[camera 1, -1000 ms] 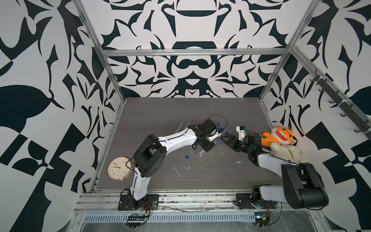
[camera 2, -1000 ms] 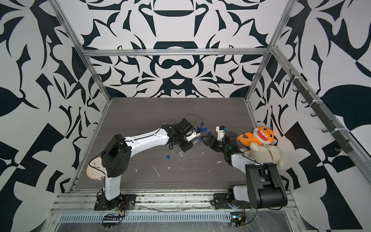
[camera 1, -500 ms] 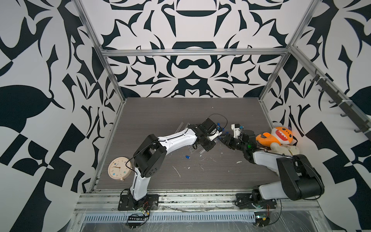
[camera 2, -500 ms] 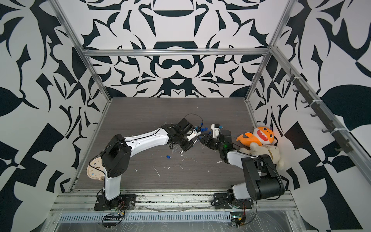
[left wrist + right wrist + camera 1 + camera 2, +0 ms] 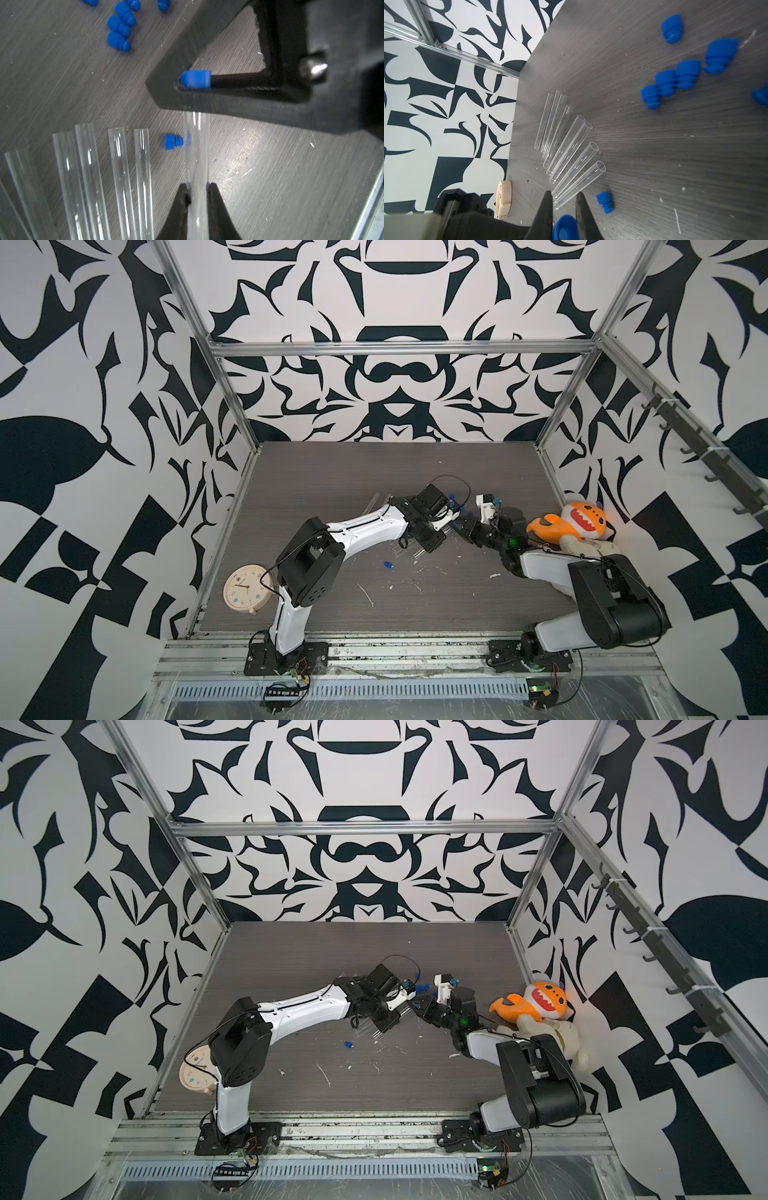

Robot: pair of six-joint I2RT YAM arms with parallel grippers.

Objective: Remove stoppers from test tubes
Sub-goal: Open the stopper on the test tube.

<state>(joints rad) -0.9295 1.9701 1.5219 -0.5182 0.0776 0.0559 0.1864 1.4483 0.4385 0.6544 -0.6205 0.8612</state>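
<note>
1. Right gripper (image 5: 564, 194) has come across to the left arm and gone from spread to pressed onto a blue stopper (image 5: 195, 80). The left gripper (image 5: 197, 191) is unchanged.
2. Nearest, left wrist view: left gripper pinches the held test tube (image 5: 197, 153) across its clear body, jaws tight on both sides.
3. Next out: the tube's mouth end passes behind one right jaw, with the stopper clamped there. Cannot tell whether the plug is seated or already free.
4. Below, on the table (image 5: 270, 166): one loose stopper (image 5: 173, 142) lies just beside the held tube's line. Next to it is a fan of open test tubes (image 5: 120, 176), mouths uncapped.
5. Farther: a cluster of pulled stoppers (image 5: 120, 31), well apart from the tubes.
6. Risk (judgement): an off-axis pull would lever the thin tube in the left pinch, so it slips or cracks. The small stopper could also squirt from the jaws and roll.
7. Orientation: the long axis runs straight from left gripper to right gripper, stoppered mouth toward the right. The rounded end is out of sight behind the left jaws.
</note>
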